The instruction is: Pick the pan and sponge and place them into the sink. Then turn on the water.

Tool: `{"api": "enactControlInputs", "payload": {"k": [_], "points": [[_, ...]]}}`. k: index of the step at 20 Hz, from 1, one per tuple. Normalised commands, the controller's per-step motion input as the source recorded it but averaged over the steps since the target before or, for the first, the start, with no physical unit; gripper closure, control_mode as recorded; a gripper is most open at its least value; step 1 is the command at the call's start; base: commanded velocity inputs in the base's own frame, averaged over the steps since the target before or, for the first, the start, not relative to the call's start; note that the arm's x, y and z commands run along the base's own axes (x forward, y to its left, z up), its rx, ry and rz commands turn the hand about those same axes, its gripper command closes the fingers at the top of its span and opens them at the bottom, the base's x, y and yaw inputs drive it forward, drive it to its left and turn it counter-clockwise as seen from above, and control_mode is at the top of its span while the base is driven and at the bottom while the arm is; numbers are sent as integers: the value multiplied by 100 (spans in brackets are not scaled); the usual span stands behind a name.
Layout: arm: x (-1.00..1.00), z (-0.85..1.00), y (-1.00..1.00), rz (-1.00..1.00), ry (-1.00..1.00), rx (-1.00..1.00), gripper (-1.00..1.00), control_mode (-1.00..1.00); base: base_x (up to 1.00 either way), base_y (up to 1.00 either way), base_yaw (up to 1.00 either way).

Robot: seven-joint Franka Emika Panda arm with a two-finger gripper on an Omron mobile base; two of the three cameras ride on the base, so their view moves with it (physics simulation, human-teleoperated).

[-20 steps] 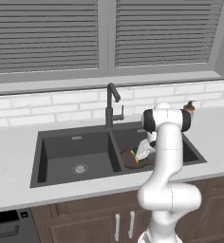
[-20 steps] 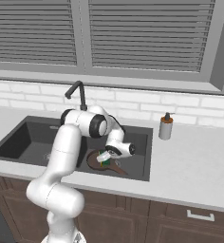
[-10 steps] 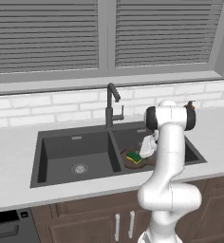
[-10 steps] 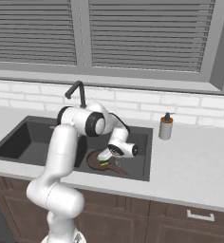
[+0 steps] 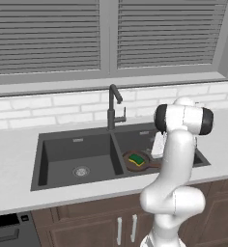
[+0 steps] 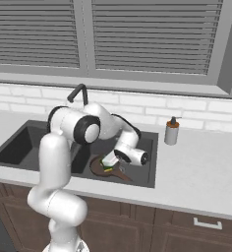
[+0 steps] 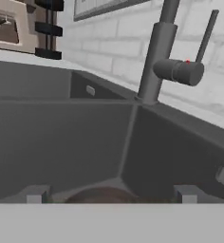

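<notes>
A simulated kitchen: grey counter (image 5: pixel 14 159) under a blinded window, white brick behind, and set into the counter the dark double-basin sink (image 5: pixel 58 144), which serves as the landmark here. Its left basin holds nothing but a round drain (image 5: pixel 80 171). At the back rim, on the divider between the basins, rises the gooseneck faucet (image 5: pixel 113 107), its side lever (image 7: pixel 208 29) upright and no water running. In the right basin lies the pan (image 5: pixel 136 161), with the sponge (image 5: pixel 136 159) resting inside it, green face up. Just right of and above the pan hangs the gripper (image 6: pixel 109 161), jaws spread wide and holding nothing; the hand view shows both fingertips (image 7: pixel 34 194) apart with the pan's rim low between them. Right of the sink, on the counter, stands a soap dispenser (image 6: pixel 171 131).

By my judgement both things are placed and only the water remains. The next move calls for lifting clear of the basin, reaching the faucet's lever and pushing it.
</notes>
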Motion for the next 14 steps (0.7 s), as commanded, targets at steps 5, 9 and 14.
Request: {"api": "enactControlInputs", "payload": {"k": [5, 9, 14], "points": [[-58, 63, -5, -16, -24, 0, -100, -100, 0, 0, 0], [-56, 55, -1, -17, -29, 3, -100, -100, 0, 0, 0], [-19, 73, 3, -1, -20, 5, -100, -100, 0, 0, 0]]}}
